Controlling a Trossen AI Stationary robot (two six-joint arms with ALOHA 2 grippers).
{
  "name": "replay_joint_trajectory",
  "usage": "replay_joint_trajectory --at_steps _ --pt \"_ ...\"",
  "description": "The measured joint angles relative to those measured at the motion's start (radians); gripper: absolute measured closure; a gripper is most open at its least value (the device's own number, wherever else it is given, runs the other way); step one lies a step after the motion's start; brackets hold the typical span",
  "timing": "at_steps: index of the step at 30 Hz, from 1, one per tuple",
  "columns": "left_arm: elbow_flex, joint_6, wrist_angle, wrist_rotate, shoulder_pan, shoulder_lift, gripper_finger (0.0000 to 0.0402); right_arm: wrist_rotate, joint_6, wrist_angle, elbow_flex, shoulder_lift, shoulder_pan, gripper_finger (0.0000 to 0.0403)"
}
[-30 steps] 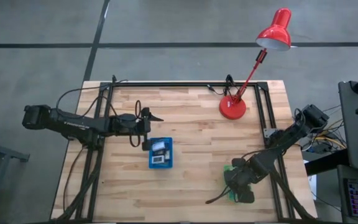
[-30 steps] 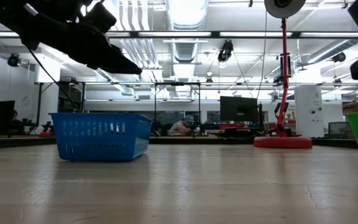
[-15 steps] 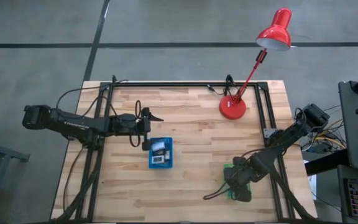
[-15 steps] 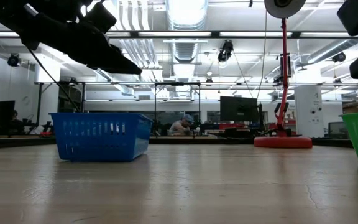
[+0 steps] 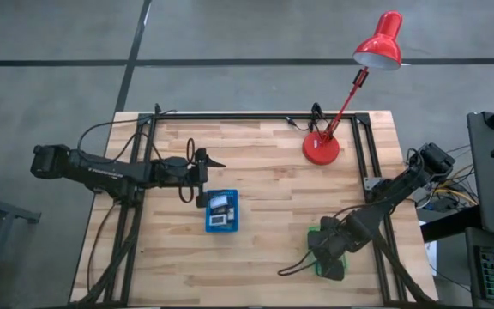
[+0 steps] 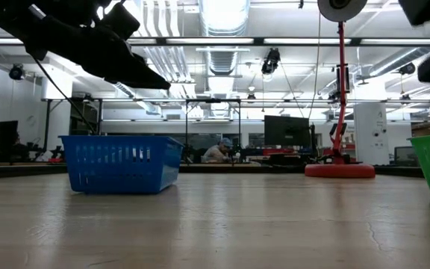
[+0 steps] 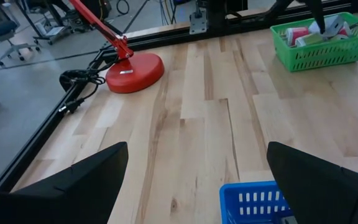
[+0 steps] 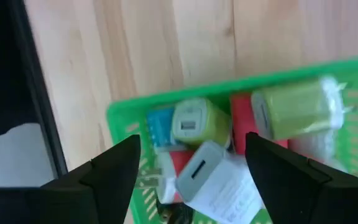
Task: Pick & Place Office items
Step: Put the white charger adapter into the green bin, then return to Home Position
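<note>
This is a big robot lab or workshop. Two dark robot arms are fixed to a wooden tabletop with a black metal frame around it. A red desk lamp stands on it. Behind the tabletop is a large room with long ceiling lights, pipes, computer screens, and a person sitting at a desk far off.
</note>
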Motion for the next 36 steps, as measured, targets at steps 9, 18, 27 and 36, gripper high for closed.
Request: replay_joint_trajectory --at_steps 9,18,27,36 --pt "-0.001 0.003 0.000 0.000 0.000 -0.019 0.0016 0.355 -0.178 -0.042 0.069 -0.053 0.031 0.0136" --pt "-0.002 0.003 -0.076 0.000 -0.001 -0.153 0.0016 0.614 -0.559 0.233 -0.007 -0.190 0.023 0.0146" --pt "-0.131 -0.002 -0.097 -0.012 -0.001 -0.441 0.0016 0.548 -0.866 0.626 -0.212 -0.388 -0.042 0.0164" --pt "-0.228 -0.038 -0.171 -0.022 -0.001 -0.756 0.0016 0.354 -0.914 0.811 -0.411 -0.611 -0.168 0.0178"
